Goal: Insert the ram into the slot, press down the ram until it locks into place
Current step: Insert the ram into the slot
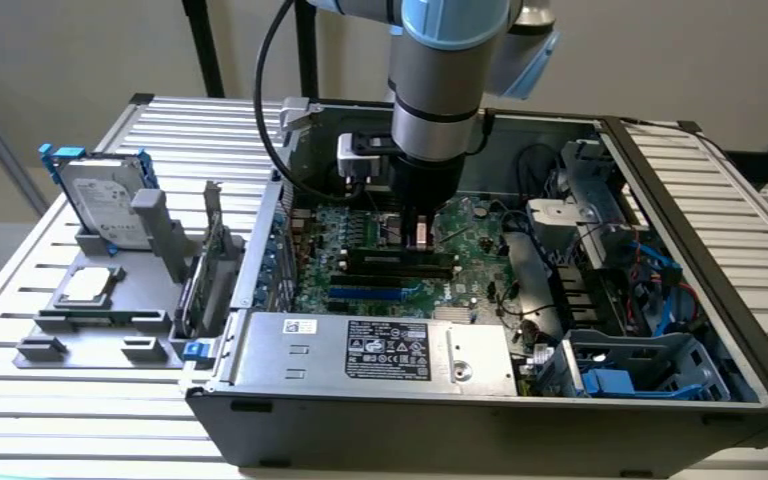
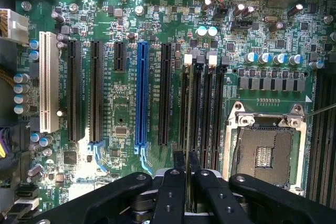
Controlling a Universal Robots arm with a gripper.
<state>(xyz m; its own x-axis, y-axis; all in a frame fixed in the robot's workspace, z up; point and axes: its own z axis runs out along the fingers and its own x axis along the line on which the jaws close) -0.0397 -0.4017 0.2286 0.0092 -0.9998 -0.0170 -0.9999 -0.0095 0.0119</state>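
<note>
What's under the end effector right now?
The ram, held edge-on in the end effector, stands over the slot. Whether its lower edge has entered is hidden by the stick itself.

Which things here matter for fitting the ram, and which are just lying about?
For the job: gripper, ram held in it, black memory slot.
Lying about: hard drive, processor chip, blue card socket, power supply.

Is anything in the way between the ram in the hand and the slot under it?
Nothing visible. The hand grips the ram edge-on, right above the black slot. The slot looks empty, and no cable or part crosses the gap.
</note>
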